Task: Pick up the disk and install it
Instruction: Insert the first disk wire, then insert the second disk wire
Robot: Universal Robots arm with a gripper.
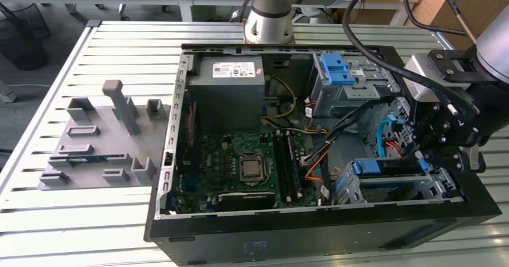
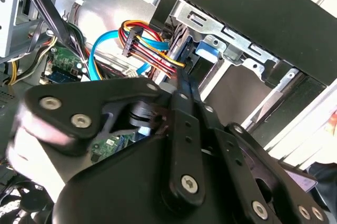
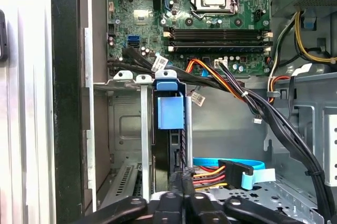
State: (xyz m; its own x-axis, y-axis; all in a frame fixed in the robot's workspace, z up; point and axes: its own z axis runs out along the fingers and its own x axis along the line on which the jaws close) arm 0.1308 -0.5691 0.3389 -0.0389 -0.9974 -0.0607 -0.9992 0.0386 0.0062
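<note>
My pincer [image 1: 442, 137] hangs over the open computer case [image 1: 318, 231], at the exterior view's right, just above the lower drive cage [image 1: 445, 186]. In both wrist views its fingers [image 3: 181, 190] read as nearly closed, a small gap between the blades, with nothing pinched between them.

The disk [image 3: 169, 124] stands on edge in a slot of that cage, between two upright metal dividers. Its blue plastic rail tab [image 3: 170, 109] faces the motherboard [image 3: 210, 24]. In the exterior view the same blue rail [image 1: 388, 167] shows along the cage top. My fingertips sit against the disk's end nearest me, next to the bundle of red, yellow and orange wires [image 3: 210, 174] and the light-blue flat cable [image 3: 247, 174].

Judgement: pick-up is done and the install step is in hand, at the seating stage. The disk looks mostly in, and I appear to be pushing it home with nearly closed fingertips. I cannot tell whether it is fully latched.

The remaining push needs to run straight along the slot, with the loose connectors kept clear of the disk's edge. The grey fixture [image 1: 104, 142] on the bench [image 1: 47, 219] lies well apart.
</note>
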